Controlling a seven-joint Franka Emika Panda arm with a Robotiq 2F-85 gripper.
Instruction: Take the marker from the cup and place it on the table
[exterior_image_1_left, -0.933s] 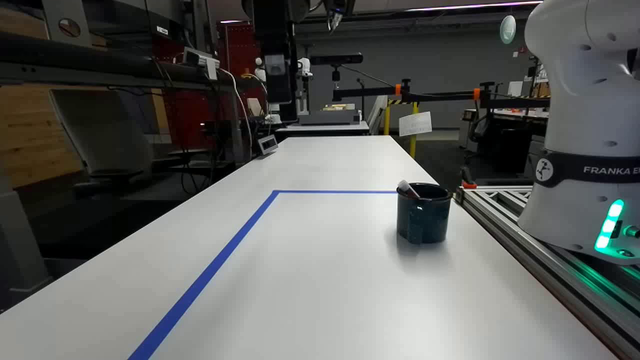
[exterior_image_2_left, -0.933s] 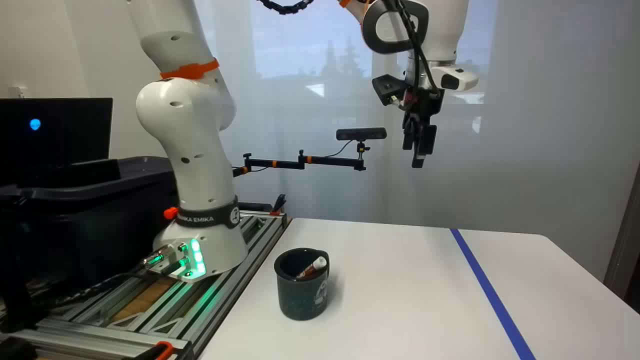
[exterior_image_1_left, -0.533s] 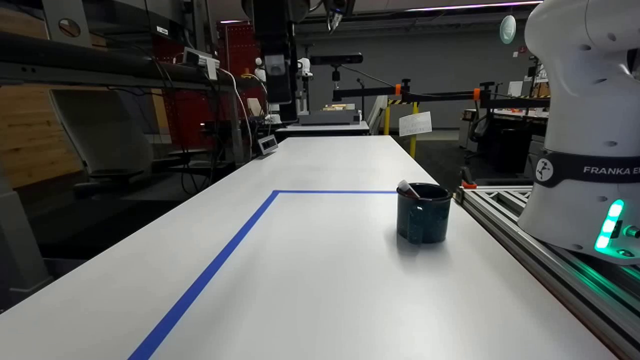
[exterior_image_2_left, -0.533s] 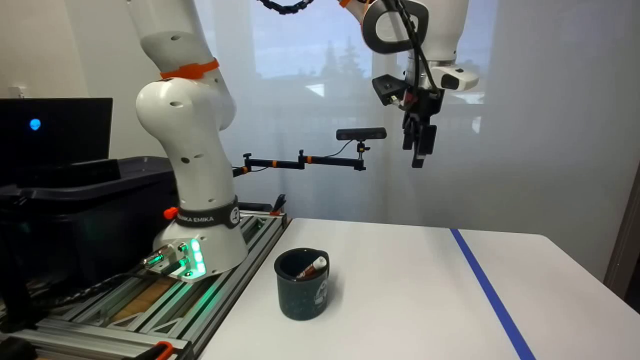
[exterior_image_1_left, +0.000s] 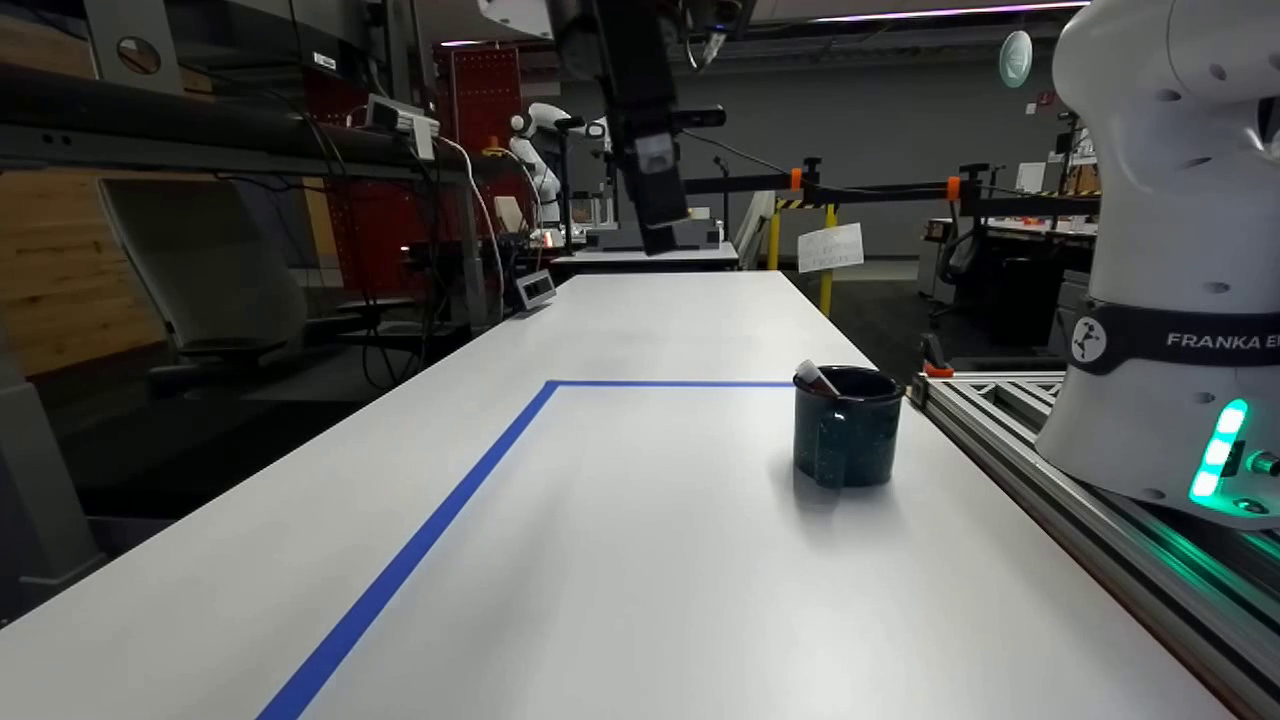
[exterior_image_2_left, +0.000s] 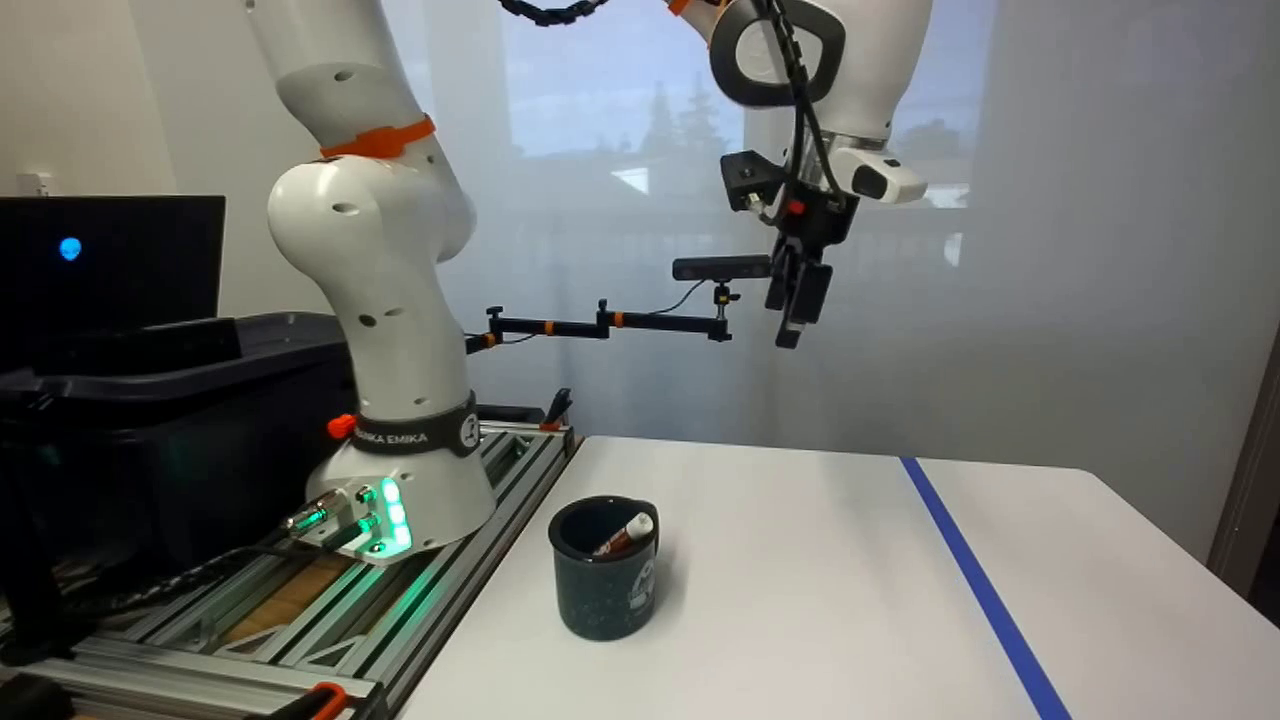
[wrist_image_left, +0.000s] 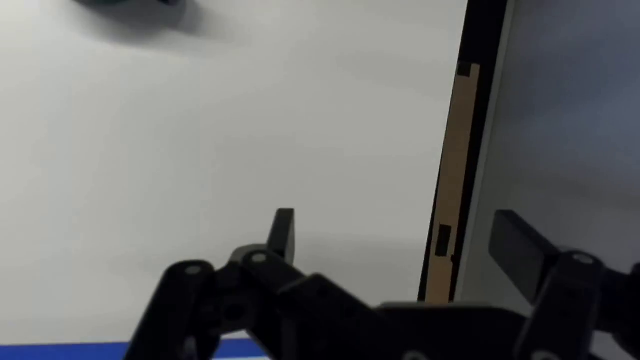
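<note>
While the gripper (wrist_image_left: 395, 225) hangs higher than the table (exterior_image_2_left: 800, 600), its jaws stand wide apart. Lower than them, and well apart, the cup (exterior_image_2_left: 604, 595) stands upright; the marker (exterior_image_2_left: 625, 537) leans inside it, its pale end reaching the rim, so the cup's wall comes between the jaws and the marker's lower part. Beneath the jaws in the wrist view, a brown strip (wrist_image_left: 452, 160) runs beside the table's edge, seen between the fingers (wrist_image_left: 284, 235), and a blue tape line (wrist_image_left: 60, 351) passes under the gripper. In an exterior view the gripper partly hides a bar-shaped camera (exterior_image_1_left: 700, 117). On the cup's side of the jaws, well away from them, sit metal rails (exterior_image_2_left: 465, 580), the arm's base (exterior_image_2_left: 440, 500) and a black bin (exterior_image_2_left: 200, 470).
</note>
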